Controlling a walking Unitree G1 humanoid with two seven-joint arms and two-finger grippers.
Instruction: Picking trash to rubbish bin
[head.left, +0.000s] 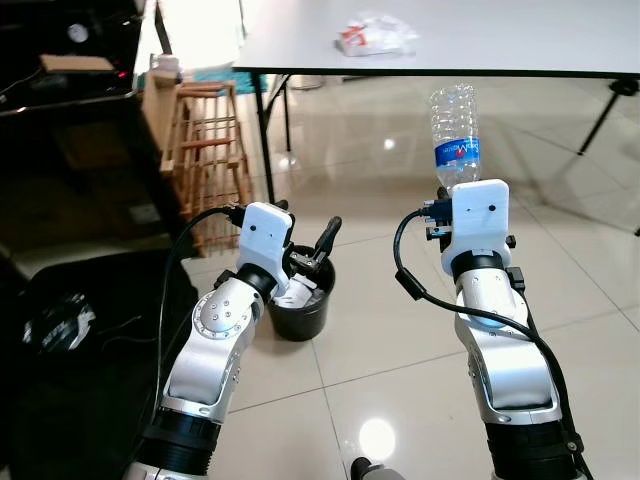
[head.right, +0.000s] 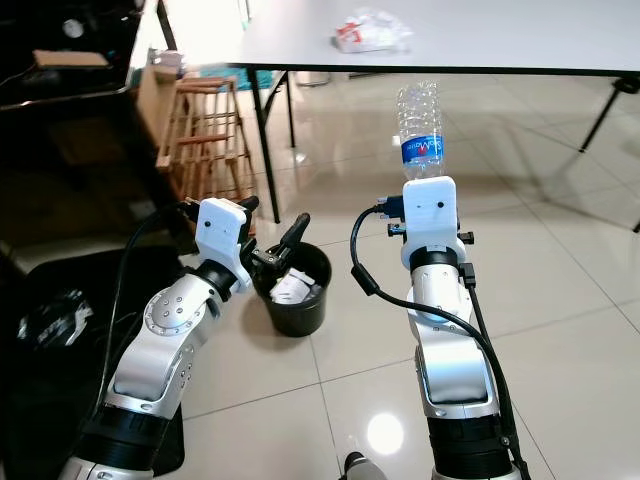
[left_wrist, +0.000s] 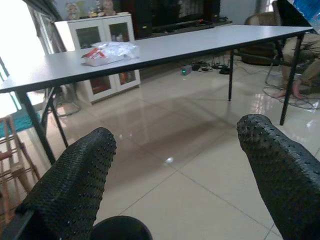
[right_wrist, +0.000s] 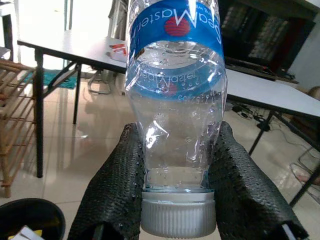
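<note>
The clear, crumpled plastic bottle with a blue label (right_wrist: 174, 95) stands cap-down, its neck clamped between the right gripper's (right_wrist: 175, 200) fingers (right_wrist: 117, 195), raised to the right of the round black rubbish bin (head.left: 298, 300) on the tiled floor. The left gripper (head.right: 275, 245) hangs over that bin's rim, fingers (left_wrist: 75, 185) spread wide and holding nothing.

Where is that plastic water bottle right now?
The water bottle is clamped cap-down in the robot's right tool, held up in the air to the right of the black bin on the floor, in front of the grey table.
</note>
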